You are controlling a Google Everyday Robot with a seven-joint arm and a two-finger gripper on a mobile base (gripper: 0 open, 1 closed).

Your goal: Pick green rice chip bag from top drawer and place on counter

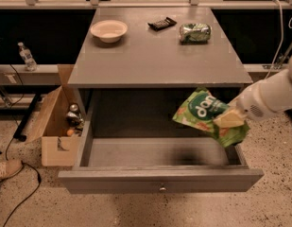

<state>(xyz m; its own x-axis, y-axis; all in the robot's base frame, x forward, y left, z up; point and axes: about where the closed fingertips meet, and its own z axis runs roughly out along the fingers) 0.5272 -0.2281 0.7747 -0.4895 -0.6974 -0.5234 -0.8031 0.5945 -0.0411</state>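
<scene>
The green rice chip bag point(204, 113) is light green with a dark green round logo and hangs in the air above the right side of the open top drawer point(155, 151). My gripper point(228, 119) is shut on the bag's right part, with the white arm coming in from the right edge. The drawer is pulled out, with a small metal knob point(161, 188) on its front panel. The counter point(150, 56) lies above and behind the bag.
On the counter stand a cream bowl point(109, 30), a dark flat bar point(162, 23) and a shiny silver-green drink can point(194, 32). A cardboard box point(53, 126) with small items stands left of the cabinet. A shoe point(6, 169) and cables lie on the floor at the left.
</scene>
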